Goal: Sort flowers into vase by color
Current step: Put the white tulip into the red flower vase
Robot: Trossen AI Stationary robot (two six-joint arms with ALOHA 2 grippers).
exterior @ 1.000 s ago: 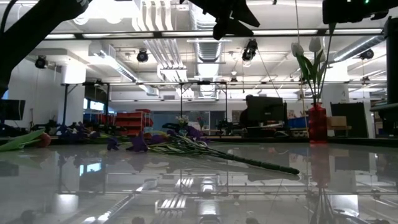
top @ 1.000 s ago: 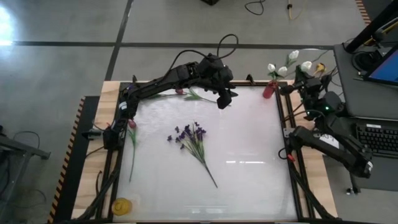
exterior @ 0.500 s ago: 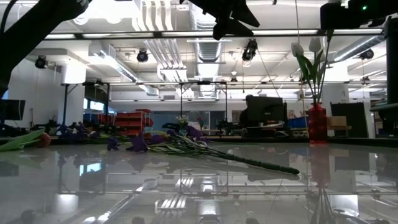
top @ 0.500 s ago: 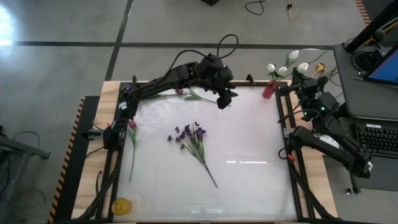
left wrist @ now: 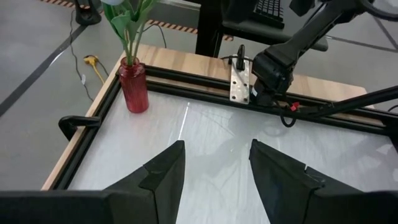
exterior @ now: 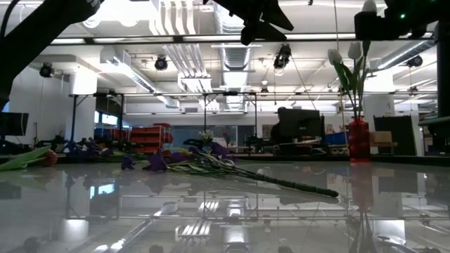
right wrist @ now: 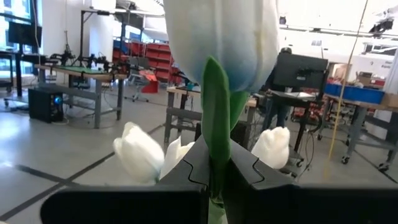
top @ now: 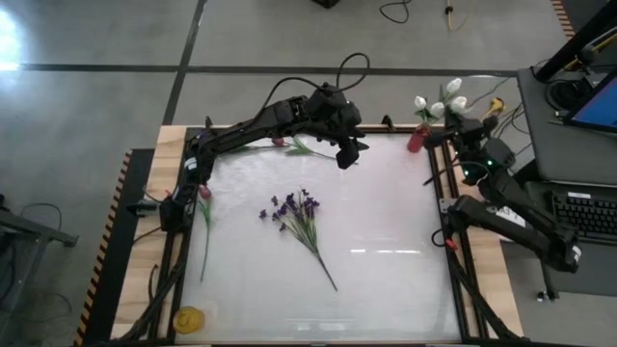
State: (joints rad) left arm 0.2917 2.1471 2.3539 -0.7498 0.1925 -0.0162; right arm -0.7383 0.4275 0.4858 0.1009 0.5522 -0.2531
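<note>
A red vase (top: 416,141) stands at the table's far right corner with white tulips (top: 439,108) in it; it also shows in the low view (exterior: 358,138) and the left wrist view (left wrist: 134,87). My right gripper (top: 466,121) hovers just right of the vase, shut on another white tulip (top: 460,101). My left gripper (top: 348,152) hangs open over the far middle of the table. A purple spray bunch (top: 297,214) lies mid-table. One pink-red bud (top: 204,193) lies by the left edge, another (top: 280,142) under the left arm. My right gripper (right wrist: 214,168) pinches the white tulip's green stem (right wrist: 216,124) between its two fingers, a short way below the bud (right wrist: 221,37). The bud stands beyond the fingertips. The tulip is lifted clear of the table; its lower stem is hidden behind the gripper.
A yellow object (top: 189,317) sits at the near left corner. A black frame (top: 436,183) borders the white table. A desk with a keyboard (top: 586,214) stands right of the table. Bare tabletop lies between the purple bunch and the right edge.
My right gripper has carried the white tulip a little toward the table's left, closer to the red vase, staying shut on the stem. The left arm and the flowers on the table have kept still.
</note>
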